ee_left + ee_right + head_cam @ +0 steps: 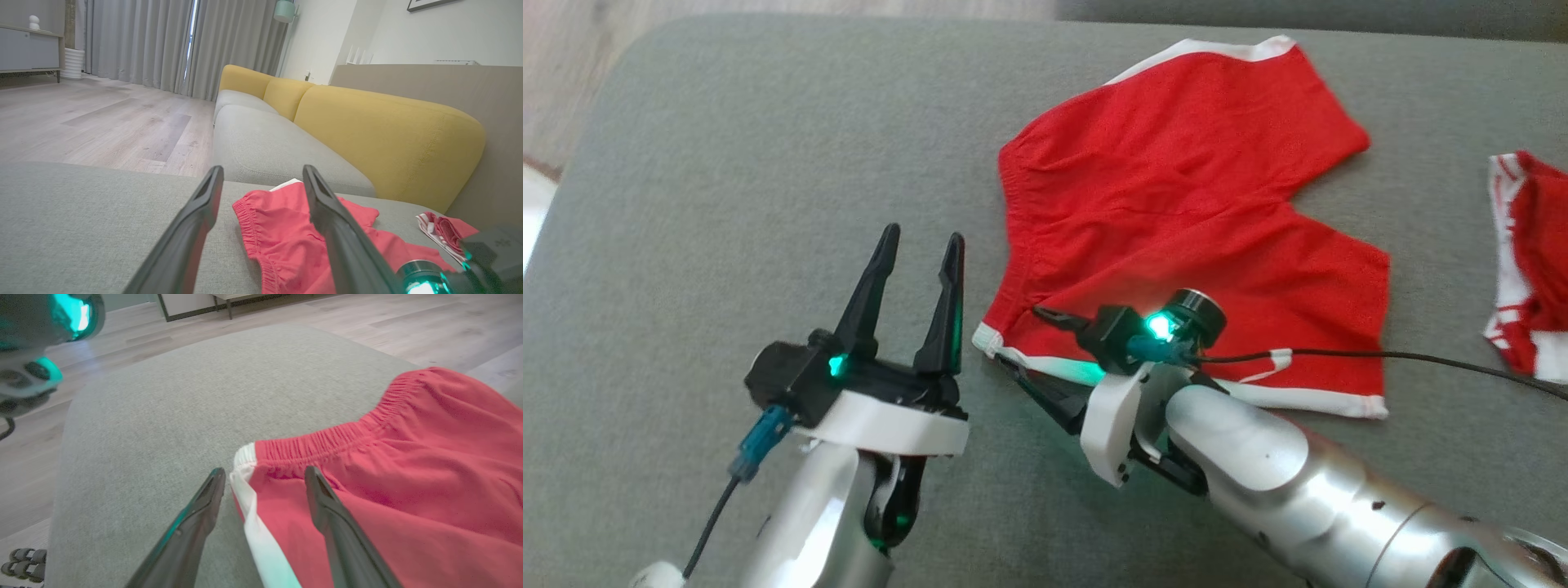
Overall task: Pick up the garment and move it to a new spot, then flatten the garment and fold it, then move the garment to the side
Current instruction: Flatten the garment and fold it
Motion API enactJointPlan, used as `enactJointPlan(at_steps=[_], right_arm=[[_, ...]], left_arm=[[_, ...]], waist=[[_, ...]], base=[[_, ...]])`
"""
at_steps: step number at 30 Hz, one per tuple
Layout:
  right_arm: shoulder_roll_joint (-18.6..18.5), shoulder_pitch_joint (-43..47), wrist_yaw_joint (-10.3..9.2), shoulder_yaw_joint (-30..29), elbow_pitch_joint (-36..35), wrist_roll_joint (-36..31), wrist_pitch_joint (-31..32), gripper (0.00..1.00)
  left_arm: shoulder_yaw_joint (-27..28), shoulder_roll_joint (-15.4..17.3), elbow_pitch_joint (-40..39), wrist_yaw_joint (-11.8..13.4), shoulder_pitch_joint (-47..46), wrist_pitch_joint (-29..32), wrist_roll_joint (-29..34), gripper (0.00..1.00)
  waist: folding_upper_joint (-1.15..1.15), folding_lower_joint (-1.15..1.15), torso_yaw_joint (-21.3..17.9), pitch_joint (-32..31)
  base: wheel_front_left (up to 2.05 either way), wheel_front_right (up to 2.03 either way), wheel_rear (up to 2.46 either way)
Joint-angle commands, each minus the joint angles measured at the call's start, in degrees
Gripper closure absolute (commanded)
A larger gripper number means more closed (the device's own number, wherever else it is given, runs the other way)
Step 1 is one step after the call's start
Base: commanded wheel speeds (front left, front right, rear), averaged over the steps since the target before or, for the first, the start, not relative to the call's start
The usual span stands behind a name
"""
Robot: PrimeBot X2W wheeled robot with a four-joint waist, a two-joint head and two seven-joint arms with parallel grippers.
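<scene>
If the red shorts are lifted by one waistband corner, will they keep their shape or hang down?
Probably floppy: the red shorts lie thin and creased on the grey cushion, so they would likely hang and bunch. Likely light, being thin cloth. Pushed, they may wrinkle rather than slide: the cushion's weave looks rough.

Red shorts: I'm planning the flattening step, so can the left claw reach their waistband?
Probably yes: the left claw stands open beside the red shorts, only bare cushion before the waistband.
</scene>
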Motion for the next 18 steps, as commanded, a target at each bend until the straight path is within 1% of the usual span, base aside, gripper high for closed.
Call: enactJointPlan(at_steps=[1, 3, 5, 7, 10, 12, 15, 18], right_arm=[[1.1, -0.7, 0.39, -0.6, -0.8, 0.8, -1.1, 0.0], [0.6, -0.8, 0.39, -1.4, 0.0, 1.2, -2.0, 0.0], [0.0, -0.3, 0.39, -3.7, 0.3, 2.2, -3.0, 0.0], [-1.1, 0.3, 0.39, -7.4, 0.4, 2.9, -4.1, 0.0], [-3.3, 1.8, 0.39, -15.2, 0.1, 2.2, -5.1, 0.0], [-4.9, 3.5, 0.39, -22.1, -1.6, 0.3, -5.3, 0.0], [-7.2, 8.7, 0.39, -34.6, -7.2, -5.3, -5.3, 0.0], [-6.8, 16.8, 0.39, -47.4, -13.5, -11.0, -5.3, 0.0]], left_arm=[[2.4, 0.7, -1.6, 0.1, -0.6, -0.3, 0.2, 0.0], [2.9, 1.0, -1.5, 0.1, -0.2, -0.3, 0.3, 0.0], [3.4, 1.2, -1.5, 0.1, 0.3, -0.3, 0.4, 0.0], [4.1, 1.4, -1.5, 0.1, 0.9, -0.3, 0.5, 0.0], [5.7, 1.7, -1.7, 0.1, 2.2, -0.3, 0.9, 0.0], [6.6, 1.9, -1.9, 0.1, 3.1, -0.3, 1.1, 0.0], [7.4, 1.9, -1.9, 0.1, 4.3, -0.3, 1.5, 0.0], [7.5, 2.1, -1.3, 0.1, 5.5, -0.3, 1.8, 0.0]], waist=[[0.0, 0.0, -1.1, -0.9], [0.0, 0.0, -2.2, -1.9], [0.0, 0.0, -3.3, -3.0], [0.0, 0.0, -4.4, -4.0], [0.0, 0.0, -6.3, -5.4], [0.0, 0.0, -7.4, -5.9], [0.0, 0.0, -8.4, -6.5], [0.0, 0.0, -9.1, -7.3]], base=[[0.0, 0.0, 0.0], [0.0, 0.0, 0.0], [0.0, 0.0, 0.0], [0.0, 0.0, 0.0], [0.0, 0.0, 0.0], [0.0, 0.0, 0.0], [0.0, 0.0, 0.0], [0.0, 0.0, 0.0]])
